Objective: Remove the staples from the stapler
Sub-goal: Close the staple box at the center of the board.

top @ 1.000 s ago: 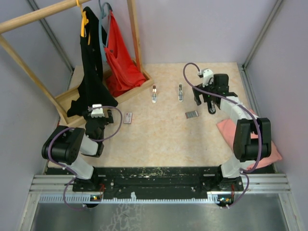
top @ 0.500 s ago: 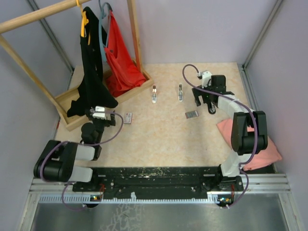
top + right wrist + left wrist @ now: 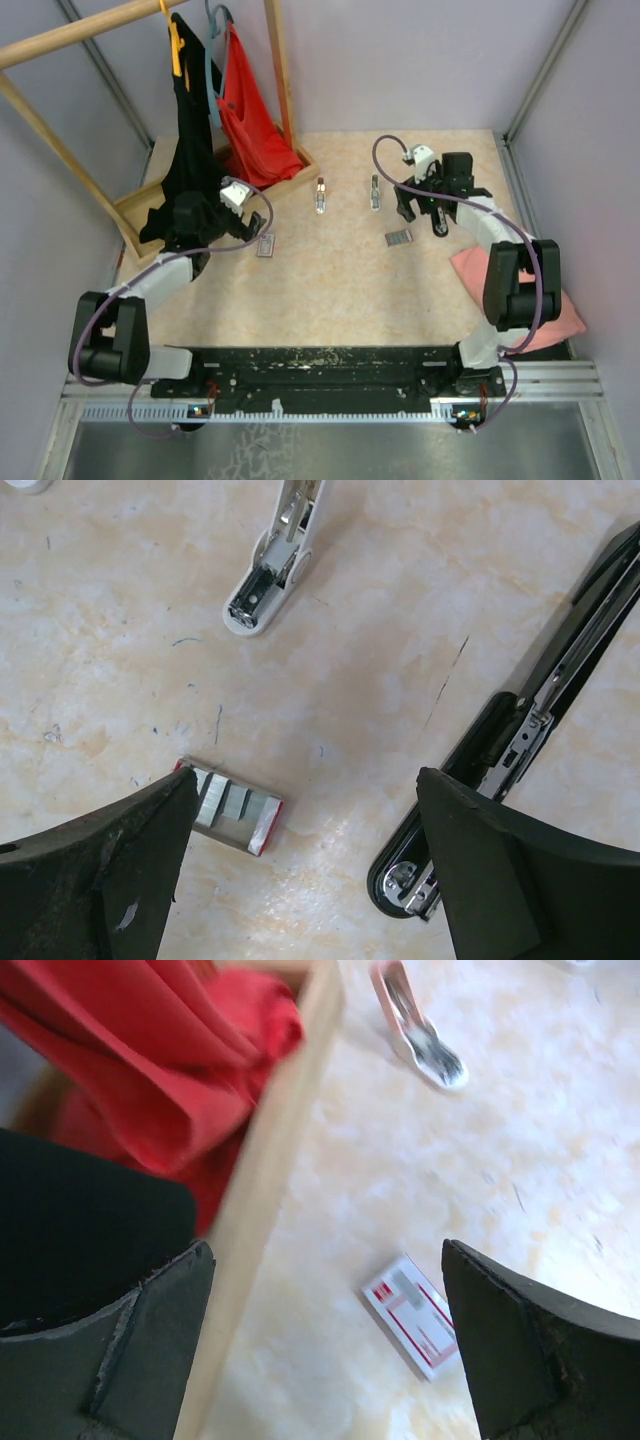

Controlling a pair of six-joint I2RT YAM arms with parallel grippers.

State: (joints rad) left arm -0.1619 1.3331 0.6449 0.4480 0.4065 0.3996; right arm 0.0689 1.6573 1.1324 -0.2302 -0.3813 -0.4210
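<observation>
The black stapler [image 3: 545, 695] lies on the table with its metal rail showing, and its rounded end sits beside my right gripper's right finger [image 3: 520, 880]. I cannot tell whether staples sit in the rail. In the top view the right arm hides part of the stapler. Silvery staples [image 3: 228, 808] lie as short strips in a small red-edged tray [image 3: 398, 238]. My right gripper [image 3: 305, 800] hovers open between that tray and the stapler, holding nothing. My left gripper [image 3: 328, 1290] is open above a red-and-white box [image 3: 412, 1315], nothing in it.
Two small staplers [image 3: 320, 195] [image 3: 375, 192] lie at mid-table. A wooden rack base [image 3: 140, 205] with black and red garments [image 3: 255, 130] stands at the back left, close to the left gripper [image 3: 256, 222]. A pink cloth [image 3: 520, 290] lies at the right.
The left arm has reached slightly further forward and right, beside the red-and-white box. The right gripper has shifted slightly left, still open.
</observation>
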